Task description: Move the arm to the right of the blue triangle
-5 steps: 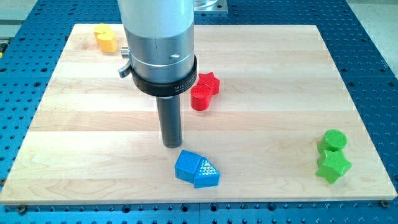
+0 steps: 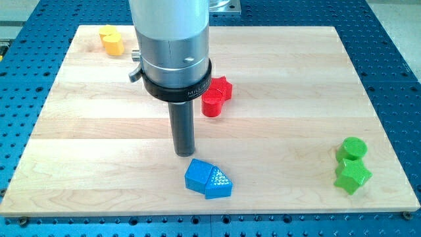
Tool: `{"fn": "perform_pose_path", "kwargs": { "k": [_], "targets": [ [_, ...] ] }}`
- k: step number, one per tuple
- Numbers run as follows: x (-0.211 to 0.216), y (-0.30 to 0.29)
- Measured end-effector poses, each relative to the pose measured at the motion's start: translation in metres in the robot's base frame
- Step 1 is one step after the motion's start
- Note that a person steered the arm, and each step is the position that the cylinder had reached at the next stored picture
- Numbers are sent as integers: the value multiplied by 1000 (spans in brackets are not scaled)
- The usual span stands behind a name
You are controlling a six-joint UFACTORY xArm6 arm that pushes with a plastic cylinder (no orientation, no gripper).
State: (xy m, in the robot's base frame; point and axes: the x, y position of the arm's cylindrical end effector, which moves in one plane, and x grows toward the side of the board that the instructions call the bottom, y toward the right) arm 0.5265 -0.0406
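The blue triangle (image 2: 218,183) lies near the view's bottom, at the middle of the wooden board (image 2: 85,118), touching a second blue block (image 2: 196,175) on its left. My tip (image 2: 184,153) stands just above the blue pair, up and to the left of the triangle, a short gap from the left blue block. The arm's wide grey body rises above it and hides part of the board behind it.
Two red blocks (image 2: 216,95) sit touching, right of the arm's body. Two yellow blocks (image 2: 111,39) are at the top left. A green cylinder (image 2: 353,148) and a green block (image 2: 352,176) sit together at the lower right.
The arm and my tip have shifted slightly to the view's right. No block has moved.
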Motion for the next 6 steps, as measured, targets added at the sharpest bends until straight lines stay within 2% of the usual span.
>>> {"fn": "perform_pose_path", "kwargs": {
  "k": [2, 3, 4, 5, 6],
  "targets": [
    [2, 6],
    [6, 59],
    [50, 126],
    [83, 138],
    [86, 78]
  ]
}}
